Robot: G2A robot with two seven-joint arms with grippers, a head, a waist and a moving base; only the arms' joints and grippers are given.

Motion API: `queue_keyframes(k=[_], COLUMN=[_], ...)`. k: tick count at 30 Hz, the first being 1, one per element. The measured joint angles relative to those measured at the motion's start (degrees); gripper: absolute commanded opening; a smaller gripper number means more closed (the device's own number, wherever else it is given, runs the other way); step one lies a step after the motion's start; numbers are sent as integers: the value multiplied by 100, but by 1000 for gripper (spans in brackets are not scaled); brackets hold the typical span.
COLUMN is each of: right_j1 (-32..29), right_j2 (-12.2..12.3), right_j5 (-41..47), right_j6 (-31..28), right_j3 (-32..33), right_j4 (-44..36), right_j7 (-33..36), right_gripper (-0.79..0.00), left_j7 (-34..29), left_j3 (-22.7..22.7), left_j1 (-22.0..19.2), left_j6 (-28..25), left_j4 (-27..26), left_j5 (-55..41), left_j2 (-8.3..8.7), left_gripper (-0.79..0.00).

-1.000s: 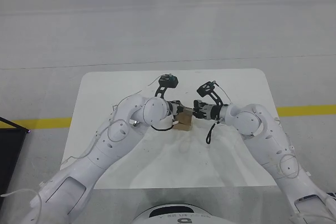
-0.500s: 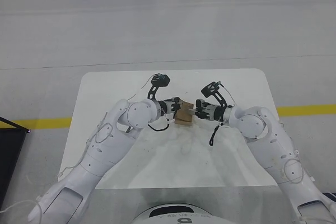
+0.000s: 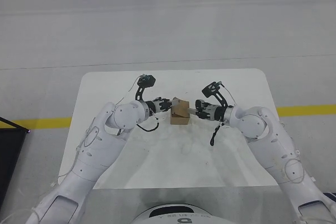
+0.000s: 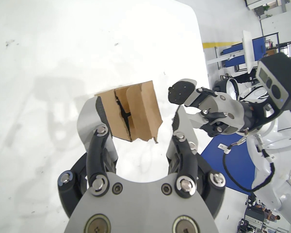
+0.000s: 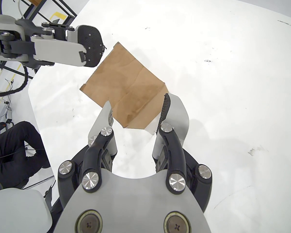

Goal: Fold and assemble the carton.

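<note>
The left end effector (image 4: 137,109) is wide open. One finger pad (image 4: 100,107) looks to touch the side of the carton (image 4: 140,103), and the other finger is off to the far side of it. The small brown carton sits on the white bench (image 3: 101,89), near the middle and well away from every edge. Just beside it, on the other side, is the right end effector (image 5: 137,101), with its fingers apart and nothing held

Carton (image 5: 126,86): occluded parts.
Near corner hidden behind right fingers (image 5: 177,112); one side edge behind left fingers (image 4: 87,115).
</note>
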Motion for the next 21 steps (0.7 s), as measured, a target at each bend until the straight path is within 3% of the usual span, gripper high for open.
queue_keyframes(k=[9, 21], right_j1=[335, 560], right_j2=[-62, -116], right_j5=[154, 210], right_j6=[186, 234], right_j3=[-186, -370], right_j4=[340, 571], right_j7=[64, 81], right_gripper=[-422, -462], left_j7=[129, -13], left_j3=[-172, -40], left_j1=[241, 118], left_j6=[63, 427], left_j4=[81, 324], left_j5=[206, 409], left_j2=[65, 51], left_gripper=[0, 0])
